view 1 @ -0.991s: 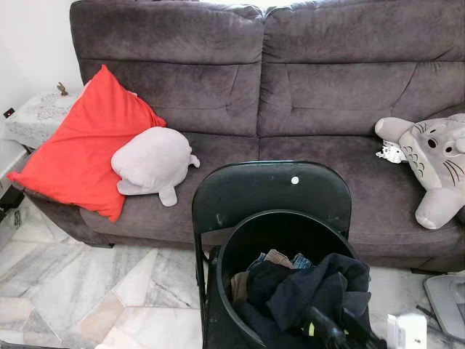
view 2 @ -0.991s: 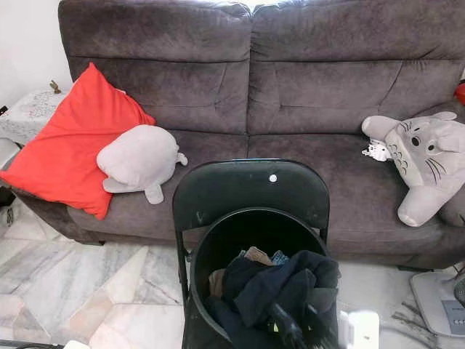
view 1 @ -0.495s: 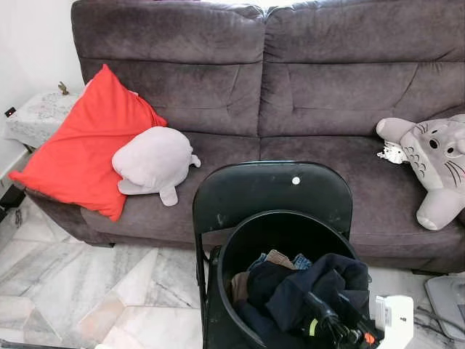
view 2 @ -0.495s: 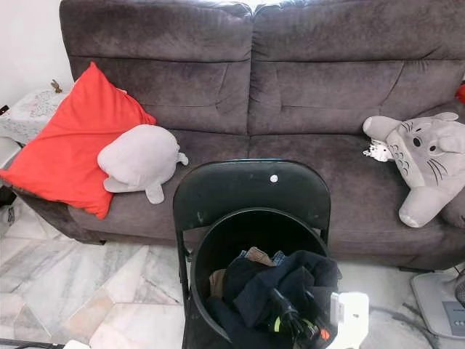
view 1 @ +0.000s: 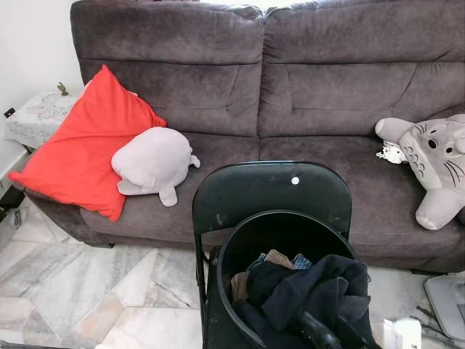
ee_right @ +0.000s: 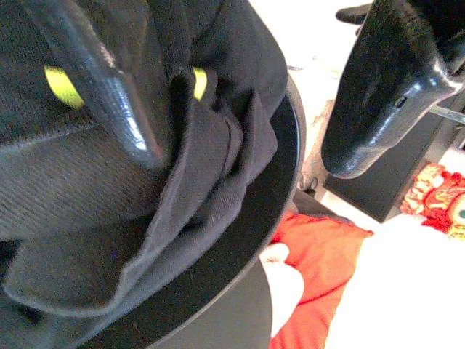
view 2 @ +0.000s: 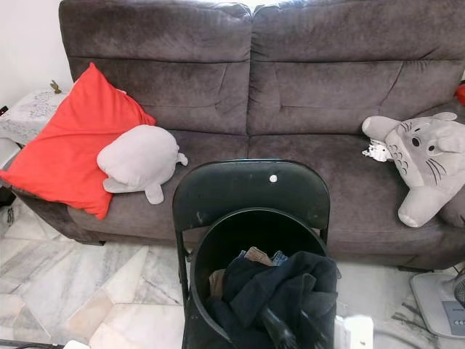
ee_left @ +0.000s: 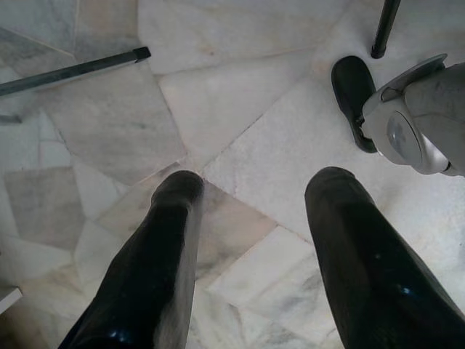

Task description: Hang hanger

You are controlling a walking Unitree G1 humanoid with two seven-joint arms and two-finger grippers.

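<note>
A black round basket (view 1: 236,251) stands on a black folding chair (view 1: 269,190) in front of the sofa. It holds dark clothes (view 1: 298,291), with brown and blue cloth underneath. My right gripper (view 1: 328,337) is down in the pile, open. In the right wrist view one of its fingers (ee_right: 109,94) lies in front of the dark fabric, the other stands free. Something yellow (ee_right: 199,81) shows behind the fabric; I cannot tell what it is. My left gripper (ee_left: 256,182) hangs open over the marble floor, holding nothing.
A dark grey sofa (view 1: 290,94) carries a red pillow (view 1: 87,145), a pale grey plush (view 1: 152,161) and a grey cat-like plush (view 1: 439,163). A lace-covered side table (view 1: 36,116) stands at the left. Marble floor (view 1: 94,283) lies left of the chair, a grey device (view 1: 447,298) at the right.
Half a second ago my right gripper was at about the same height; now it has moved slightly to the side, and the dark garment has bunched up beside it.
</note>
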